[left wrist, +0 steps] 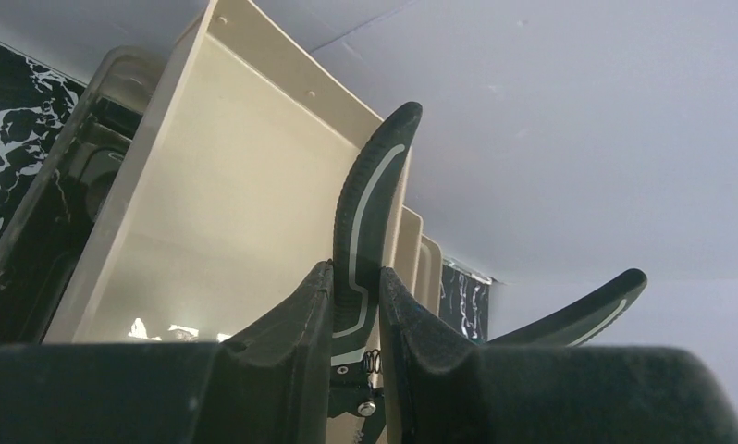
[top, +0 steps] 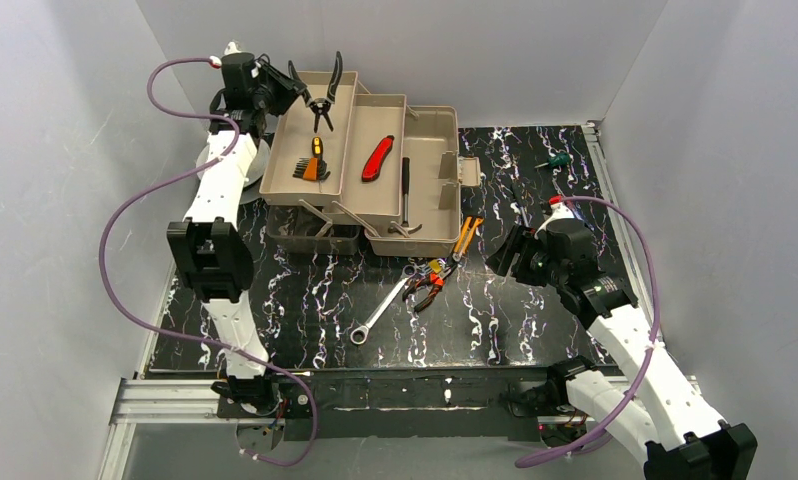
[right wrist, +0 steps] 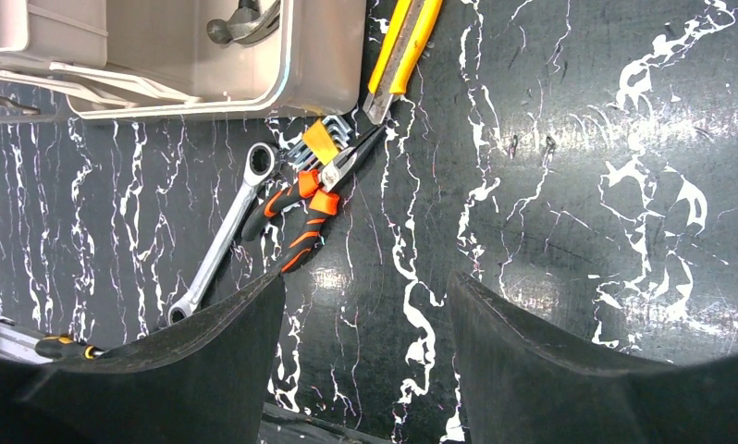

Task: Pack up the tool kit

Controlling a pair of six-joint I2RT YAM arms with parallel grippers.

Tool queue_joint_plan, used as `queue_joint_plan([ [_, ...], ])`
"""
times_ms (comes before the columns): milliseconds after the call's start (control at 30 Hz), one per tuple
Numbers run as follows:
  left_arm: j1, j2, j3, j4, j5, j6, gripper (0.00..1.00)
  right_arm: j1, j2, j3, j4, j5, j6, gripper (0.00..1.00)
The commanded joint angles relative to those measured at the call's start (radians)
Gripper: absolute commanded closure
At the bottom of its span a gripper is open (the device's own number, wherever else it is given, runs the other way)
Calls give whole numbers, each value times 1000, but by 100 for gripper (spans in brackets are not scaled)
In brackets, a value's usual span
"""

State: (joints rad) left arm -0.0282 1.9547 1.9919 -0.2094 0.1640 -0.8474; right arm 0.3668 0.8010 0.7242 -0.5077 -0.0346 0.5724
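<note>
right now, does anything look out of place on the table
Yes: a green-handled screwdriver lies alone at the mat's far right corner, well apart from the wrench, orange pliers and yellow knife clustered by the toolbox.

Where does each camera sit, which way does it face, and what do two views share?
Top external: above and behind, looking down on the table and toolbox; both arms show.
Left wrist: looks along the left gripper, shut on black pliers, toward the toolbox tray.
Right wrist: looks down past the open right gripper at the wrench and orange pliers.
Shared: top and right wrist both show those two tools.
</note>
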Motion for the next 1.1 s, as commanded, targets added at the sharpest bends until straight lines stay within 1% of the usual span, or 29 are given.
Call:
queue_joint_plan([
  [0, 2, 47, 85, 19, -22, 52, 100, -2, 6, 44, 10, 13, 1, 28],
  [100, 1, 72, 96, 6, -47, 91, 100, -3, 16, 46, 12, 16, 0, 28],
  [233, 1, 72, 63, 4, -82, 143, 100, -3, 32, 52, 21, 9, 3, 28],
  [267, 1, 67, 54, 6, -88, 157, 96, -3, 35, 52, 24, 6, 4, 28],
  [300, 1, 62, 49, 5, -87, 171, 85, -3, 38, 52, 28, 4, 6, 28],
  [333, 1, 56, 50, -3, -84, 182, 72, -3, 41, 52, 31, 2, 8, 28],
  [367, 0, 50, 54, -14, -82, 190, 55, -3, 45, 52, 33, 1, 9, 28],
  [400, 0, 42, 58, -25, -80, 199, 40, -3, 51, 52, 32, 3, 12, 27],
  [433, -1, 32, 61, -32, -75, 208, 31, -3, 57, 53, 29, 11, 18, 26],
  [500, -2, 12, 68, -40, -57, 222, 22, -3, 74, 62, 16, 25, 26, 21],
  [567, -4, -10, 76, -51, -36, 230, 15, -3, 101, 79, -5, 35, 28, 20],
  [633, -3, -38, 76, -56, -16, 237, 12, -3, 129, 101, -31, 82, 30, 20],
  [833, -9, -172, 13, -34, 58, 256, 12, -5, 179, 167, -66, 188, 33, 21],
  [900, -17, -240, -64, -5, 105, 242, 13, -9, 197, 179, -61, 212, 41, 23],
  [967, -42, -326, -174, 30, 129, 239, 13, -19, 233, 198, -47, 218, 36, 24],
  [1067, -118, -483, -373, 59, 95, 285, 13, -46, 318, 253, -63, 218, 25, 24],
])
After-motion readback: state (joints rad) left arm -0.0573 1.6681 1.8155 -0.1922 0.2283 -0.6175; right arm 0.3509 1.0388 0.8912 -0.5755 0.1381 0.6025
